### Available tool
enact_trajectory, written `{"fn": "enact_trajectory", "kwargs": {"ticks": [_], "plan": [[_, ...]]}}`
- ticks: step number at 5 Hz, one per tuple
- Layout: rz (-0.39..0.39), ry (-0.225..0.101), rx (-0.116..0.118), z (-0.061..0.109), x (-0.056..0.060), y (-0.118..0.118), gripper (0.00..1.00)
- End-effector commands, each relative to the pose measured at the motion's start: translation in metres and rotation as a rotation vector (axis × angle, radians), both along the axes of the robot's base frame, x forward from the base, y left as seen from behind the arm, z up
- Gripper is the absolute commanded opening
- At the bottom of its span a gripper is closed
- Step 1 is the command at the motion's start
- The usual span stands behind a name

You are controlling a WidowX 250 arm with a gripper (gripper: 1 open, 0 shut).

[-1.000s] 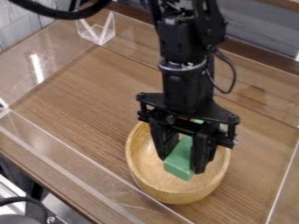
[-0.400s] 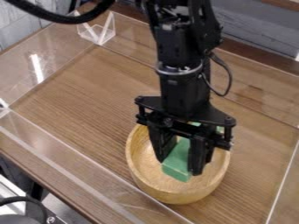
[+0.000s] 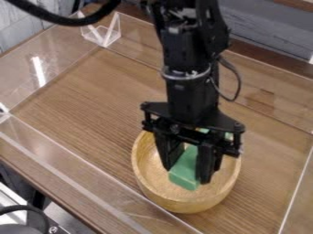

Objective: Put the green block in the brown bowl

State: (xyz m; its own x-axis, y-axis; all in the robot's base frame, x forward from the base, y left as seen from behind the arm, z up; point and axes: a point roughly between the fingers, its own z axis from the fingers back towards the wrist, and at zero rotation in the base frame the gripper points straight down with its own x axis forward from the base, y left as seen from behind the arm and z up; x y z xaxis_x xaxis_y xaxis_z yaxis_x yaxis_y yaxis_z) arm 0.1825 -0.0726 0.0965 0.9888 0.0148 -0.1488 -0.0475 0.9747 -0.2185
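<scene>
The brown bowl [image 3: 153,183] is a round light wooden bowl near the table's front edge. Over it stands my black gripper [image 3: 188,167], pointing steeply down into the bowl. Its fingers are shut on the green block [image 3: 188,171], a bright green bar held between them. The block is down inside the bowl, close to the bottom. Whether it touches the bowl's floor, I cannot tell. The black fingers hide part of the block.
Clear plastic walls [image 3: 49,69] fence the wooden table [image 3: 98,101] on all sides. A small clear triangular stand [image 3: 102,32] sits at the back left. Black cables [image 3: 49,14] hang behind the arm.
The arm has shifted very slightly to the left; the gripper stays shut on the green block inside the bowl.
</scene>
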Motion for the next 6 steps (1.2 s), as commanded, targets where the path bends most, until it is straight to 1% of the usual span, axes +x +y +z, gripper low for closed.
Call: {"fn": "enact_trajectory", "kwargs": {"ticks": [1, 6], "plan": [[0.015, -0.034, -0.009, 0.0043, 0.007, 0.0009, 0.0], [0.02, -0.027, -0.018, -0.0009, 0.0086, 0.0021, 0.0]]}}
